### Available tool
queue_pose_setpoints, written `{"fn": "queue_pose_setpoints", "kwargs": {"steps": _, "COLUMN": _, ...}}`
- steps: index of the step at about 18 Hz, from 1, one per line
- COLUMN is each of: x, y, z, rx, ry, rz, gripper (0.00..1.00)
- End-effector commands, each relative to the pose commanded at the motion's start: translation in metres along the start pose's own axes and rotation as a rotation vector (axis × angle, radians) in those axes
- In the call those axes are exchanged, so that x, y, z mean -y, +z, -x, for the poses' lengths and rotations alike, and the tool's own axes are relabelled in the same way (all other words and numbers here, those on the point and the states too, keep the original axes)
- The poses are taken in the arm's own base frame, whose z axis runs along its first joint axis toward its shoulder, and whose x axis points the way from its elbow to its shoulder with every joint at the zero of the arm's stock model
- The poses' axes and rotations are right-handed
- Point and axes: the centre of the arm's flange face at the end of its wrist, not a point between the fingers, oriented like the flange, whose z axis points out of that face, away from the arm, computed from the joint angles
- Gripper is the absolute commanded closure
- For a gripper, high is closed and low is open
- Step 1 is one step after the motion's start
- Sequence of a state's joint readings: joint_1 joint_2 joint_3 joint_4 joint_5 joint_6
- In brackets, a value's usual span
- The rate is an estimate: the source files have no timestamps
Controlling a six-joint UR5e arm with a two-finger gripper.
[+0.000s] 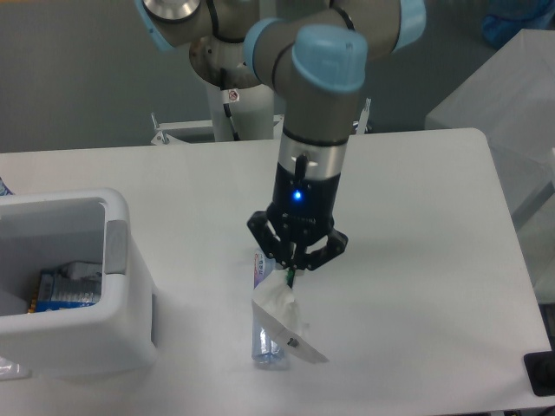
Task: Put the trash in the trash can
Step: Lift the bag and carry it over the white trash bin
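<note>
I see the wrapper [279, 314] hanging from the gripper [291, 270], pinched at its top edge where a green mark shows between the fingertips. Its crumpled white body droops down and to the right — I cannot tell whether the lower corner touches the table [416, 225]. The claw is closed narrow on that top edge, fingers pointing down, with a blue light glowing on the wrist above.

The bottle [263, 334] lies on the table just behind and left of the wrapper, its length running near to far. Most of it is hidden by the wrapper and gripper; I can make out the label by the claw and the clear end near the table's front edge.

The bin [114, 286] sits well apart at the left edge of the table, open top up, with a grey strip on its right rim. Inside it I see a blue-and-white package [68, 286] against the bottom.

The arm comes down from the far side of the table, its base behind the far edge — the grey and light blue joints fill the upper middle of the view.
</note>
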State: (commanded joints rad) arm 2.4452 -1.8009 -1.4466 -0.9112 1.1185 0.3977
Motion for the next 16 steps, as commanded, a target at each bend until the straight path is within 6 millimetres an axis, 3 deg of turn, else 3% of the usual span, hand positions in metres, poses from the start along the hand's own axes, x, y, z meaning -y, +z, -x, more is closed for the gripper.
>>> {"fn": "queue_pose_setpoints", "kwargs": {"steps": 4, "x": 0.01, "y": -0.015, "z": -0.038, "rx": -0.062, "ry": -0.086, "rz": -0.038, "gripper": 1.0}}
{"fn": "queue_pose_setpoints", "kwargs": {"steps": 8, "x": 0.031, "y": -0.047, "z": -0.078, "rx": -0.094, "ry": -0.113, "rz": -0.097, "gripper": 1.0}}
{"fn": "queue_pose_setpoints", "kwargs": {"steps": 9, "x": 0.033, "y": -0.046, "z": -0.093, "rx": -0.12, "ry": -0.108, "rz": -0.097, "gripper": 1.0}}
{"fn": "queue_pose_setpoints", "kwargs": {"steps": 12, "x": 0.022, "y": -0.039, "z": -0.167, "rx": -0.198, "ry": -0.035, "rz": -0.063, "gripper": 0.99}}
{"fn": "queue_pose_setpoints", "kwargs": {"steps": 16, "x": 0.003, "y": -0.047, "z": -0.211, "rx": -0.241, "ry": 0.008, "rz": -0.045, "gripper": 0.99}}
